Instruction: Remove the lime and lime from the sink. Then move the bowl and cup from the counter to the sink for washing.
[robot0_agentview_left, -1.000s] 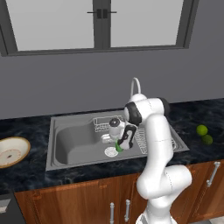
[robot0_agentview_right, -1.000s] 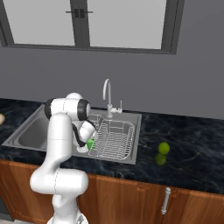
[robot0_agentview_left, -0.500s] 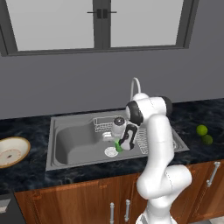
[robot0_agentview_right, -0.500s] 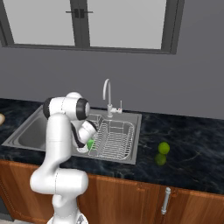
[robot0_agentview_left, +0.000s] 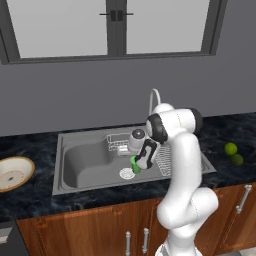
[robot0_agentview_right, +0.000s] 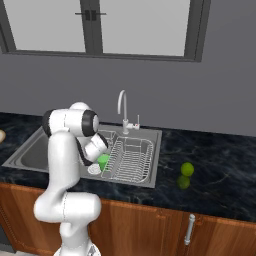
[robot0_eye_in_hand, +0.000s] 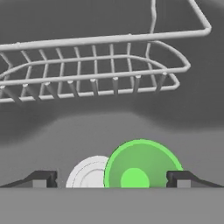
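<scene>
The bright green cup (robot0_agentview_left: 135, 164) (robot0_agentview_right: 103, 161) stands upright on the floor of the grey sink (robot0_agentview_left: 80, 159), beside the white drain (robot0_agentview_left: 127, 173). In the hand view I look down into the cup (robot0_eye_in_hand: 141, 168), which lies between the fingertips, nearer the right one. My gripper (robot0_agentview_left: 142, 162) (robot0_eye_in_hand: 111, 179) hangs open just over it and grips nothing. Both limes, one bright (robot0_agentview_left: 230, 148) and one darker (robot0_agentview_left: 237, 159), rest on the black counter (robot0_agentview_left: 30, 196) at the right. The tan-rimmed bowl (robot0_agentview_left: 12, 172) sits on the counter to the left of the sink.
A wire rack (robot0_agentview_right: 131, 157) fills the sink's right part, and a small wire basket (robot0_eye_in_hand: 96, 74) hangs at its back wall. The chrome faucet (robot0_agentview_right: 121, 107) curves up behind the basin. A window spans the wall above.
</scene>
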